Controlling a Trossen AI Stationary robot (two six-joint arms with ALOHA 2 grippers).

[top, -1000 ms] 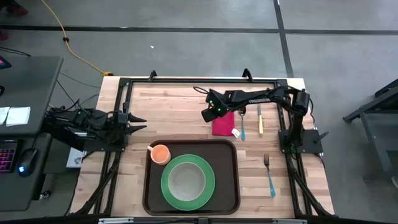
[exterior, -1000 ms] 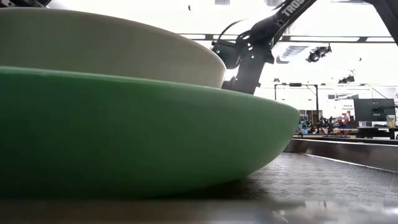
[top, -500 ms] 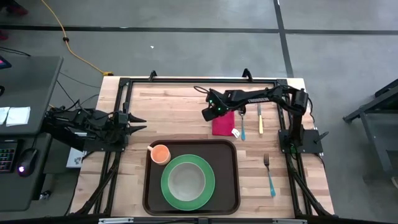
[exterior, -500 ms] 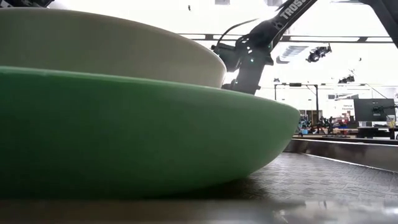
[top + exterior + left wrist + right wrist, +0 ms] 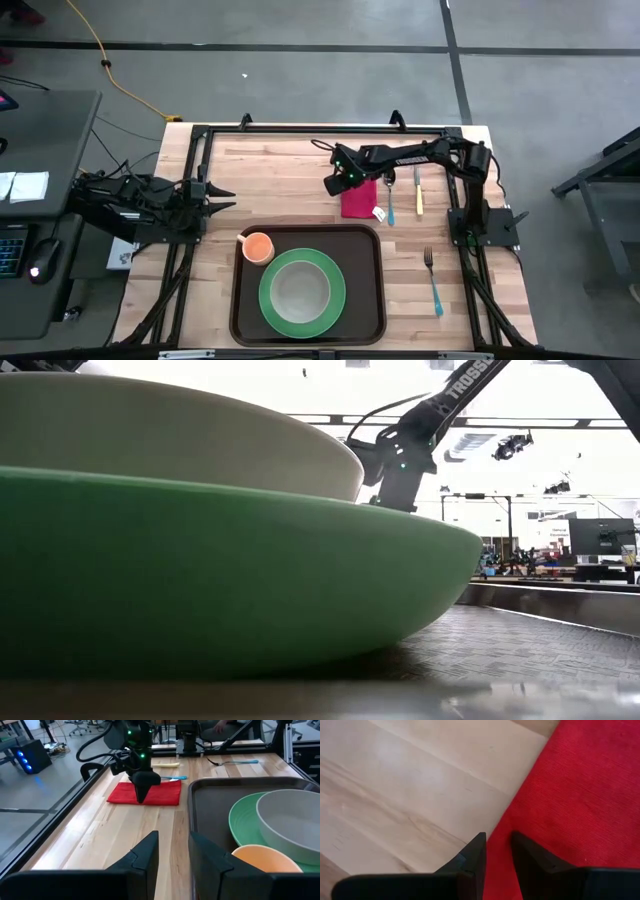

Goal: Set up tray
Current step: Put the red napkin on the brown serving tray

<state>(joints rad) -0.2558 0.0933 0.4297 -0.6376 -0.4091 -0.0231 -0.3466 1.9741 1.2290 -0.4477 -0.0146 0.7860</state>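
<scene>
Barely anything moved: the right gripper [image 5: 338, 186] shifted a touch along the worktop-side edge of the flat red cloth napkin [image 5: 358, 198], arm slightly repositioned.

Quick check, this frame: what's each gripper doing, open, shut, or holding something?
Left gripper: open, empty, waiting at the table's left edge.
Right gripper: open, holding nothing, fingertips poised over the edge of the red cloth.

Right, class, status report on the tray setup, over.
Right gripper slightly open, poised over red napkin's edge. Left gripper parked at table's left side, empty. Tray holds green plate, bowl, orange cup. Nothing blocking.
</scene>
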